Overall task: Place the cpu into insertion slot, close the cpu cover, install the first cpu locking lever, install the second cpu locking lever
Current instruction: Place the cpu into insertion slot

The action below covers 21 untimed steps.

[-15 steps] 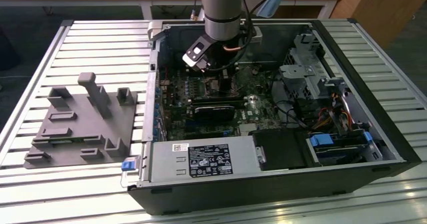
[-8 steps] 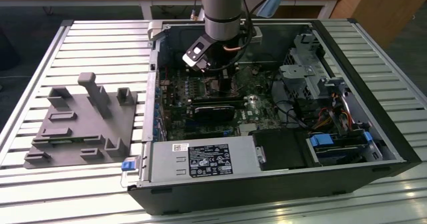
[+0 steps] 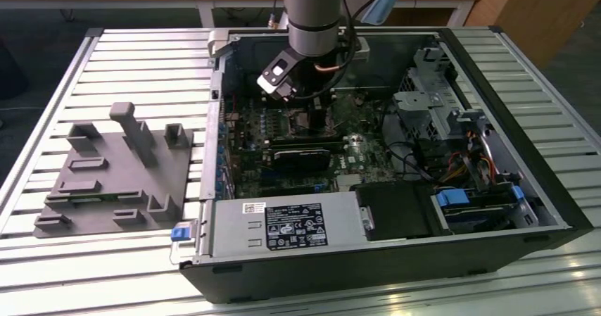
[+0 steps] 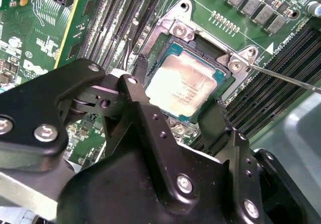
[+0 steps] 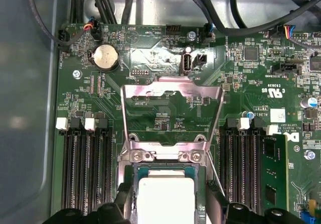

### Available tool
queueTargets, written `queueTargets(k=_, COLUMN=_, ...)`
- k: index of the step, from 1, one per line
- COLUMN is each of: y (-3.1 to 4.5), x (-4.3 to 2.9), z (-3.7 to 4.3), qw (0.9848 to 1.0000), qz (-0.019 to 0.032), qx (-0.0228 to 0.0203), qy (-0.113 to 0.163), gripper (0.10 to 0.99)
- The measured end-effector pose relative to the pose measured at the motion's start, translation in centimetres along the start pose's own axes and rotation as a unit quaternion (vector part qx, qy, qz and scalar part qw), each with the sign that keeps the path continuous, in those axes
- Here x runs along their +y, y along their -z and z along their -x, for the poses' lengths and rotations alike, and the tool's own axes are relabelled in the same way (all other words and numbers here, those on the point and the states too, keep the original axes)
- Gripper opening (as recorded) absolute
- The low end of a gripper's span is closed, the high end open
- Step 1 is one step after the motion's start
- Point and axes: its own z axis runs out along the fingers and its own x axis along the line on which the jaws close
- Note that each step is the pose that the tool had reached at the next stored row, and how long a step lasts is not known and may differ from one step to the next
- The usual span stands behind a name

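- While the slatted worktop [image 3: 141, 55] carries everything, the grey fixture [image 3: 112, 168] sits at the exterior view's left, well apart from the open computer case [image 3: 281, 267]. Its shaped holders look made to present parts where the arm can reach them.
- Further across, the arm reaches straight down into the case, with the gripper [image 3: 298, 103] over the insertion slot [image 3: 302, 122] and just beside the black card [image 3: 300, 154]. A vertical approach suits a chip that must go in flat.
- The second wrist view adds the close detail. The gripper [image 4: 175, 103] is set wide and is not gripping the cpu [image 4: 188, 83], with its fingers [image 4: 216, 121] open on either side.
- The grey top faces up and lies level, in the insertion slot [image 4: 213, 50]. I cannot tell whether it is fully seated. Resting in the slot probably keeps the chip square to the socket.
- Near one corner of the slot, a thin wire lever [image 4: 286, 78] angles away from the socket, so it is out of the chip's path.
- The first wrist view supplies what lies beyond the slot. The cpu cover [image 5: 170, 90] stands open and tipped back, with green board visible through its window. That leaves the slot uncovered, and the cpu [image 5: 165, 199] lies between the gripper [image 5: 168, 206] parts.
- Long memory slots [image 5: 83, 169] flank the socket on both sides, and a coin battery [image 5: 105, 57] lies past the cover.
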Motion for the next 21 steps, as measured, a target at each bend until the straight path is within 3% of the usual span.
queueTargets(k=4, y=0.1, x=0.01, z=0.0, qw=1.0, qz=-0.0001, qx=-0.0002, qy=0.0, gripper=0.686)
queueTargets(k=12, y=1.12, x=0.08, z=0.03, qw=1.0, qz=-0.0001, qx=0.001, qy=0.0, gripper=0.686)
queueTargets(k=14, y=1.35, x=0.1, z=0.04, qw=1.0, qz=-0.0002, qx=0.0023, qy=0.0, gripper=0.608)
queueTargets(k=15, y=1.45, x=0.11, z=0.04, qw=1.0, qz=-0.0003, qx=0.0034, qy=0.0, gripper=0.608)
queueTargets(k=17, y=1.62, x=0.12, z=0.04, qw=1.0, qz=-0.0004, qx=0.0065, qy=-0.001, gripper=0.49)
queueTargets(k=18, y=1.67, x=0.12, z=0.04, qw=1.0, qz=-0.0006, qx=0.0085, qy=-0.001, gripper=0.49)
queueTargets(k=20, y=1.75, x=0.13, z=0.05, qw=0.9999, qz=-0.0009, qx=0.0165, qy=-0.002, gripper=0.373)
queueTargets(k=21, y=1.78, x=0.13, z=0.05, qw=0.9998, qz=-0.001, qx=0.02, qy=-0.002, gripper=0.373)
